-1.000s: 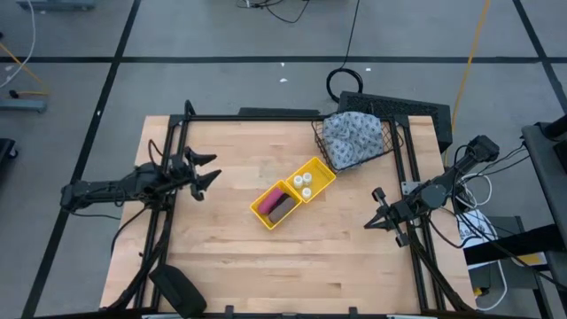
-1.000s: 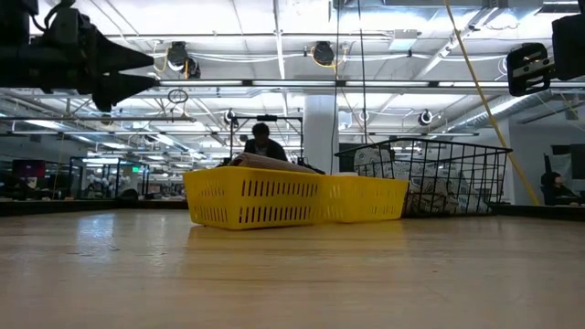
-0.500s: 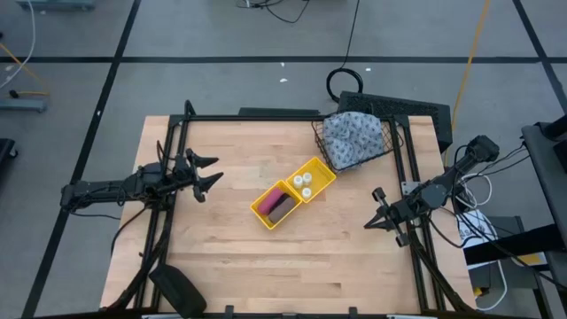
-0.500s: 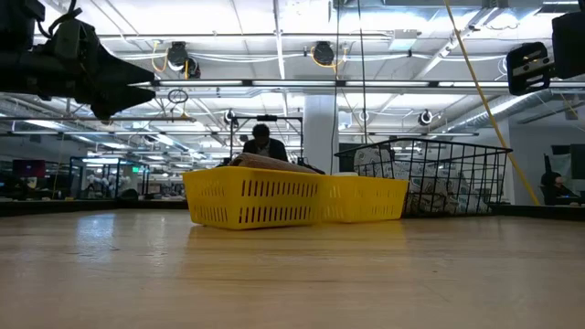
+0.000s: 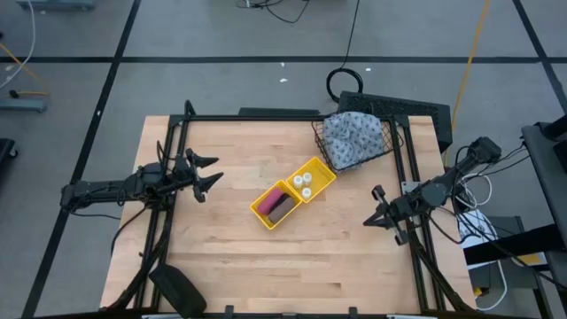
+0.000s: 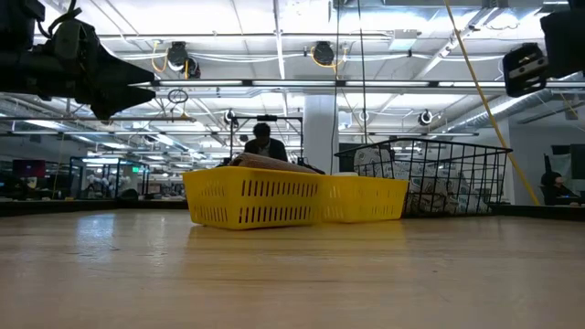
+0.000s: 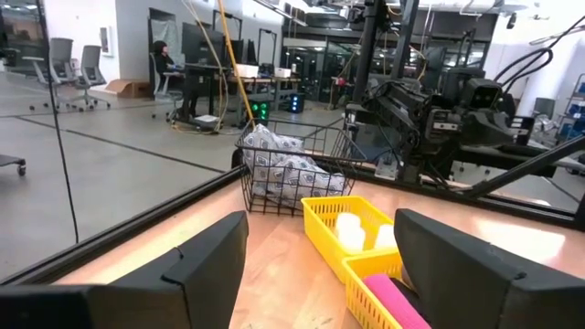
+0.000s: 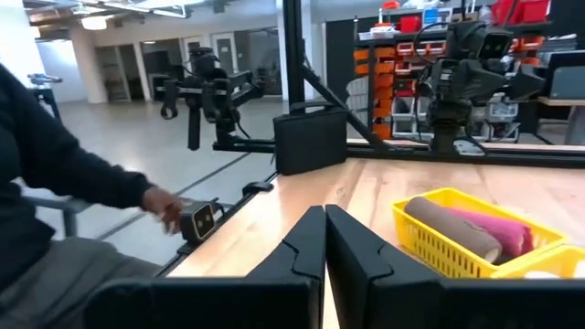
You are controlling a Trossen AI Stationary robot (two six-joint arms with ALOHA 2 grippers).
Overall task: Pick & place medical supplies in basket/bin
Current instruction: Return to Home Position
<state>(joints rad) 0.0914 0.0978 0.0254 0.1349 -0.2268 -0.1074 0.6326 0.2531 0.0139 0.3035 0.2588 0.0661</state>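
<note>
A yellow bin [image 5: 315, 167] lies slantwise mid-table, resting flat on the wood. One compartment holds tiny white bottles [image 5: 302, 183]. The other holds a pink cylinder [image 5: 277, 198] and a brown cylinder [image 5: 285, 209]. A black wire basket [image 5: 392, 143] stands at the far right with the grey-blue patterned cloth bundle [image 5: 353, 137] resting inside it. My left gripper [image 5: 206, 174] hovers open at the table's left, pointing level toward the bin [image 7: 322, 219]. My right gripper [image 5: 373, 209] hovers shut at the table's right, with nothing between its fingers [image 8: 304, 245].
A flat black box [image 5: 403, 108] lies beyond the basket at the far edge. Black frame rails [image 5: 173, 155] run along the table's left, right and far sides. A person's sleeve and hand [image 8: 163, 206] show off the table's edge. Bare wood [image 5: 292, 257] lies near the front.
My left gripper has tipped a little downward in place, staying open. Nothing on the table has moved.
</note>
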